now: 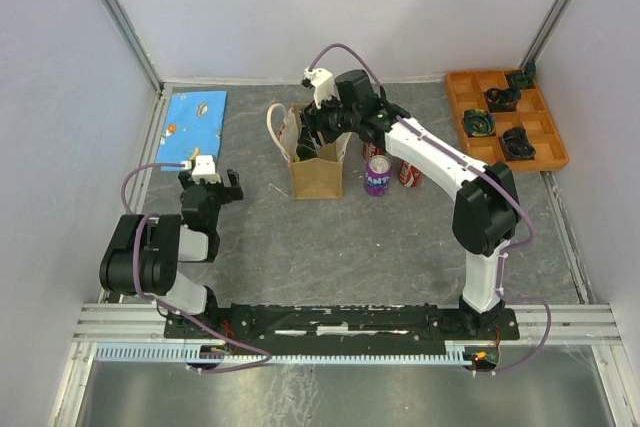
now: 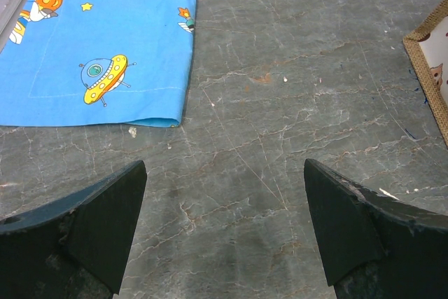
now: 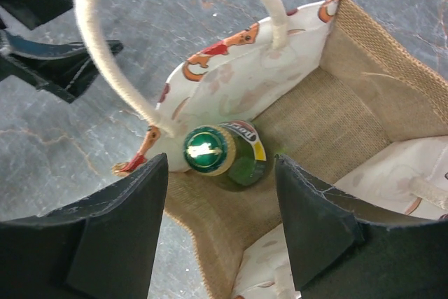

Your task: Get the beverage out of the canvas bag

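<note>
Over canvas bag | right arm extended | right fingers spread above green bottle | left fingers spread

tan canvas bag; green bottle

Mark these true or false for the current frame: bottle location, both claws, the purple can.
1. The green glass bottle with a green cap sits inside the tan canvas bag with white loop handles. True.
2. The right claw is shut on the bottle. False: its jaws stand open above the bag's mouth, one on each side of the bottle, and neither touches it.
3. The purple soda can stands on the table outside the bag, on its right side in the top view. True.
4. The left claw holds the blue cartoon-print cloth. False: it is open over bare table, and the cloth lies flat, apart from it.
</note>
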Motion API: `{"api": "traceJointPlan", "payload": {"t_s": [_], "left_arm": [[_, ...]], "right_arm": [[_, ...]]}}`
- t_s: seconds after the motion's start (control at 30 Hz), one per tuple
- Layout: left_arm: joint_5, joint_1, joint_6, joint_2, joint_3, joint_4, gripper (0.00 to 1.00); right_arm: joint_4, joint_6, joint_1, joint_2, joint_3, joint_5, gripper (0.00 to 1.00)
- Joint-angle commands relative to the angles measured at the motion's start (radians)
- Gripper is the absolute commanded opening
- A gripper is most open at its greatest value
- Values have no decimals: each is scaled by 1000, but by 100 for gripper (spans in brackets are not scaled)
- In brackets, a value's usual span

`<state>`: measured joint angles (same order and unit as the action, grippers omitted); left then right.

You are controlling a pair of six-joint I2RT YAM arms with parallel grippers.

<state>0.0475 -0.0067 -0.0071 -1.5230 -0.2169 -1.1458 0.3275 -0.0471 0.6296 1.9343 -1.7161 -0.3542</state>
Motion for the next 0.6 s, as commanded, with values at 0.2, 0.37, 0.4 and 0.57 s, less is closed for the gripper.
{"api": "traceJointPlan", "payload": {"t_s": [0.2,0.37,0.4,0.57], "left_arm": [[2,0,-7,3,-21,-28,99],[2,0,-8,3,-22,-28,99],[2,1,-8,3,-22,-29,99],[0,1,-8,2,-22,-28,99]], "right_arm": [[-60,6,4,80,-75,57,70],[-79,-6,6,112,-84,77,69],[-86,-8,7,118,-84,79,68],[-91,-18,7,150,-104,90,52]]}}
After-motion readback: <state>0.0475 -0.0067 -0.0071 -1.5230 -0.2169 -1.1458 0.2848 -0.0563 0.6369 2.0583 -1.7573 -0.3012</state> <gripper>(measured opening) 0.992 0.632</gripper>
